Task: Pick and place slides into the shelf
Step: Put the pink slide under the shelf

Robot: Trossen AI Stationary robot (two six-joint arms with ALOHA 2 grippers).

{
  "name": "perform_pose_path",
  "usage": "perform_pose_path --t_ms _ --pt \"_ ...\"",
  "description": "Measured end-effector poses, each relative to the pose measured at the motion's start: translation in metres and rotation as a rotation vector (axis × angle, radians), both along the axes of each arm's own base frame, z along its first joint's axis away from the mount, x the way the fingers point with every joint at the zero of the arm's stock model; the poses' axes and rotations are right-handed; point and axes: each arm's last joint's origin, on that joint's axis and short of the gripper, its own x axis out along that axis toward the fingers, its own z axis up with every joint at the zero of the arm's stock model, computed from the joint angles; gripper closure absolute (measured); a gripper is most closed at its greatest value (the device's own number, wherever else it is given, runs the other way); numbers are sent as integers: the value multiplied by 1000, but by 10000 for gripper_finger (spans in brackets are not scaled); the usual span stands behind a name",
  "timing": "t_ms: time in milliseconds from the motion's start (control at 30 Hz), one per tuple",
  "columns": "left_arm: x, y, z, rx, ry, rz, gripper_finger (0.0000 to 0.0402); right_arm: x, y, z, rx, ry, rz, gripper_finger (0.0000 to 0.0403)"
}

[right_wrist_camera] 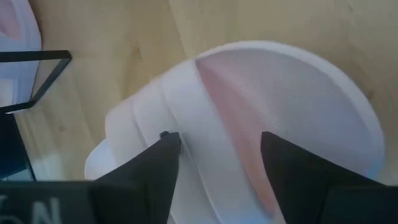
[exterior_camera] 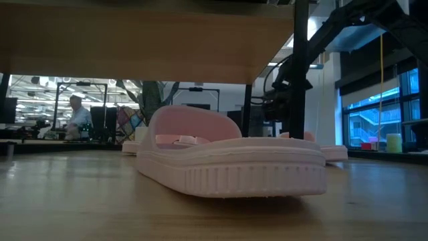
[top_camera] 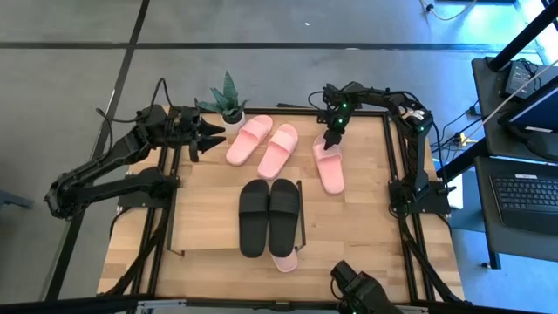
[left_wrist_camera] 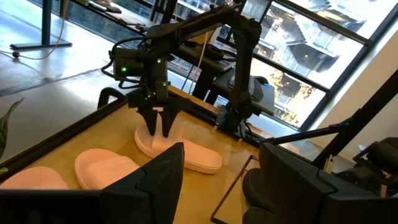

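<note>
A single pale pink slide (top_camera: 329, 167) lies on the tabletop at the far right. My right gripper (top_camera: 331, 139) is down over its far end, open, its fingers (right_wrist_camera: 163, 155) either side of the wide strap (right_wrist_camera: 186, 155). One pink pair (top_camera: 261, 144) lies at the far middle. The black pair (top_camera: 268, 205) sits on the shelf's top board (top_camera: 209, 227). Another pink slide (exterior_camera: 227, 161) lies on the table under the board. My left gripper (top_camera: 205, 139) waits open at the far left, above the table. My right gripper comes at the slide's strap (right_wrist_camera: 205, 180) slanting down from the far side. One finger stands over the strap's outer face, the other over the footbed (right_wrist_camera: 249, 124). I cannot tell whether either finger touches. The slide lies flat on the table.
A small potted plant (top_camera: 228, 100) stands at the far edge between the two grippers. The shelf's thin black end frame (top_camera: 302, 214) runs beside the black pair. Black frame posts (top_camera: 403, 183) line the table's right side. Bare wood lies at the near right.
</note>
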Motion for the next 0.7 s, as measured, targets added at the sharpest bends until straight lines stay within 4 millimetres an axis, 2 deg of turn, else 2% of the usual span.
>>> perform_pose_path --t_ms 167,467,700 --pt "0 0 0 0 0 0 201 -2 2 0 24 20 3 236" --pt "0 0 0 0 0 1 201 -3 3 1 37 34 3 386" --pt "0 0 0 0 0 1 201 -6 7 5 87 82 -15 396"
